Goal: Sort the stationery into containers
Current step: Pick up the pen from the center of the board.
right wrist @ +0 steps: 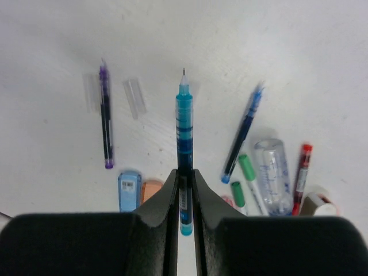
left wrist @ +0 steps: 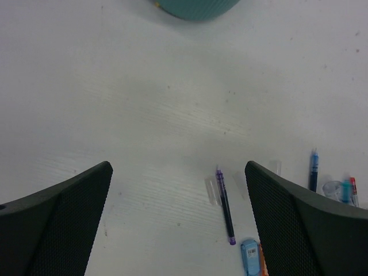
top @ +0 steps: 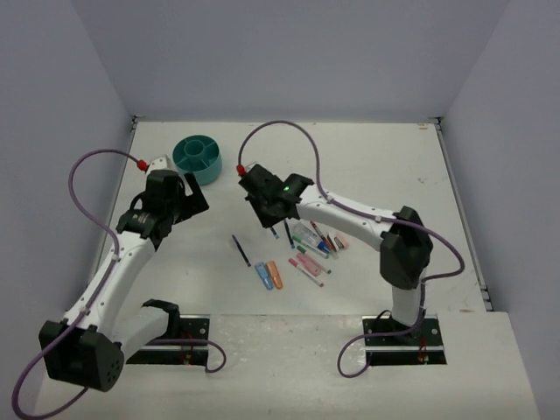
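Note:
The round teal tub [top: 198, 156] stands at the back left; its edge shows at the top of the left wrist view [left wrist: 195, 7]. My right gripper [top: 269, 217] is shut on a teal-blue pen [right wrist: 184, 123] and holds it above the table, tip pointing away. My left gripper [top: 194, 197] is open and empty, just in front of the tub; its fingers [left wrist: 305, 230] frame bare table. A purple pen [top: 241, 250] lies alone [left wrist: 225, 206]. Blue [top: 263, 276] and orange [top: 276, 275] stubby pieces lie near it. The other pens and markers [top: 313, 249] lie in a heap.
Under the right gripper lie a dark-blue pen [right wrist: 242, 141], green markers [right wrist: 248, 172], a clear tube [right wrist: 273, 172], a red marker [right wrist: 302, 167] and a loose clear cap [right wrist: 134, 98]. Walls close in the table on the left, back and right.

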`<action>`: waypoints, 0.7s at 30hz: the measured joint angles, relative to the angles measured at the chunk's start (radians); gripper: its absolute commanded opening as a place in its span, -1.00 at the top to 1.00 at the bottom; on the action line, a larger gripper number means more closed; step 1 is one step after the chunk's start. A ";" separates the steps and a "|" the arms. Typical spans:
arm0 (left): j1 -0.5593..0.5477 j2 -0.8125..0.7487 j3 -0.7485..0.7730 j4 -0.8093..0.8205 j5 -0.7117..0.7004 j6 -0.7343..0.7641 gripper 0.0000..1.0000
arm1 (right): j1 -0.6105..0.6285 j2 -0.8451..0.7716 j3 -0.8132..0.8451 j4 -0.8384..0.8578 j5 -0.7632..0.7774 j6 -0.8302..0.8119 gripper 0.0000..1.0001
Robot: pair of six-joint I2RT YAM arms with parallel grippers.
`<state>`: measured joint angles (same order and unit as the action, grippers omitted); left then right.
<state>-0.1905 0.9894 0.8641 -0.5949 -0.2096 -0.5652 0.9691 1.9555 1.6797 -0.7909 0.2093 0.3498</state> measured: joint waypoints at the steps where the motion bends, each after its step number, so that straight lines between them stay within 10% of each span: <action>1: -0.021 0.039 0.008 -0.004 -0.008 -0.029 -1.00 | -0.014 -0.054 -0.019 0.005 0.008 0.000 1.00; 9: -0.387 0.245 0.093 -0.065 -0.158 -0.430 -0.62 | -0.243 -0.447 -0.275 0.074 0.073 0.008 1.00; 17: -0.448 0.519 0.194 -0.100 -0.217 -0.697 0.21 | -0.264 -0.531 -0.435 0.123 0.091 0.009 1.00; 21: -0.451 0.676 0.289 -0.126 -0.212 -0.728 0.25 | -0.262 -0.531 -0.464 0.144 0.087 0.009 1.00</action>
<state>-0.6419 1.6650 1.1530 -0.7206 -0.4215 -1.2935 0.7066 1.4246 1.2156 -0.6466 0.2968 0.3592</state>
